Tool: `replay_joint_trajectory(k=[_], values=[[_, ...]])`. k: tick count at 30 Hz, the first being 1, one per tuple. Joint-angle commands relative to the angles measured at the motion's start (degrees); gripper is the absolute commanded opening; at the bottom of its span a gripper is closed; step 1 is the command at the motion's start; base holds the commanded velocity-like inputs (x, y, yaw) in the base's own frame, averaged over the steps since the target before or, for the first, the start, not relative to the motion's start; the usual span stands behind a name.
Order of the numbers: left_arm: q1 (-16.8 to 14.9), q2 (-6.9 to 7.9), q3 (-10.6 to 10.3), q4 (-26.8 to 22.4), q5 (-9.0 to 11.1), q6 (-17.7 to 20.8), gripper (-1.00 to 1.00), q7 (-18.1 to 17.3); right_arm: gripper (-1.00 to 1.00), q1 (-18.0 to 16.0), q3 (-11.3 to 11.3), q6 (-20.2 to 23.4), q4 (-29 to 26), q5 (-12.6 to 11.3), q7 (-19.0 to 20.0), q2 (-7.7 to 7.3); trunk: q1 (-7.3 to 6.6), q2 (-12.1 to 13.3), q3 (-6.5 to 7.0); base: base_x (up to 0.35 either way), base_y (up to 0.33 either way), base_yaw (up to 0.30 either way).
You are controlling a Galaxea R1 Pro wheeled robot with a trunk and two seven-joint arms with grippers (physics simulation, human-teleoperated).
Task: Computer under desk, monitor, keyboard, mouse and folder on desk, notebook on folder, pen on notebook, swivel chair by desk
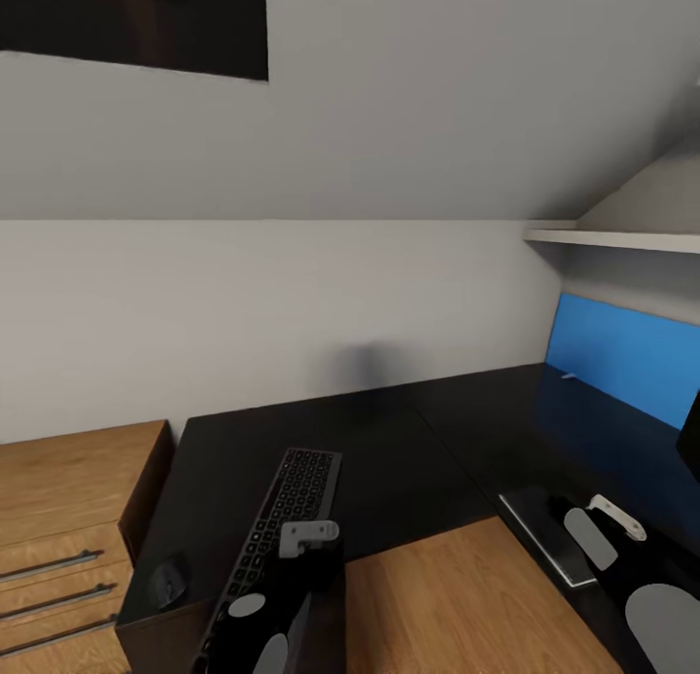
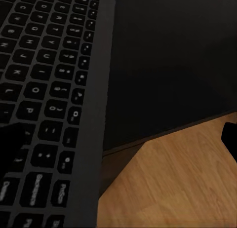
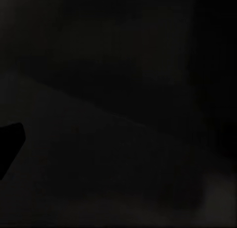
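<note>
The slim dark grey keyboard (image 1: 282,523) lies on the left wing of the black desk (image 1: 408,460), running from the front edge towards the wall. A small black mouse (image 1: 167,582) sits beside it, at the desk's front left corner. My left gripper (image 1: 311,540) hovers low over the keyboard's near right edge. In the left wrist view the keyboard (image 2: 44,90) is very close, and the left gripper (image 2: 118,139) is open, its dark fingertips (image 2: 11,141) far apart. My right gripper (image 1: 605,526) hangs over a thin dark flat rectangle with a pale edge (image 1: 533,523) on the right wing. The right wrist view is almost black.
A light wooden chest with bar handles (image 1: 68,518) stands against the desk's left end. Wooden floor (image 1: 457,606) fills the desk's inner corner. A bright blue panel (image 1: 622,358) stands under a white shelf (image 1: 622,238) at the right wall. A black slab (image 1: 690,439) cuts in at the right edge.
</note>
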Motion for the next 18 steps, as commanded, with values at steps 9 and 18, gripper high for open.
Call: replay_joint_trajectory(k=[9,18], values=[[-0.05,0.01,-0.09,0.04,0.65,0.17,1.0,0.56,1.0,-0.01,0.29,0.28,-0.12,-0.19,-0.36,-0.05,0.0,-0.04,-0.07,-0.116,0.08,0.0],[-0.05,0.01,-0.07,0.1,0.61,0.14,1.0,0.56,1.0,-0.02,0.37,0.13,-0.25,-0.16,-0.36,0.22,0.0,-0.04,-0.07,-0.112,0.112,0.0]])
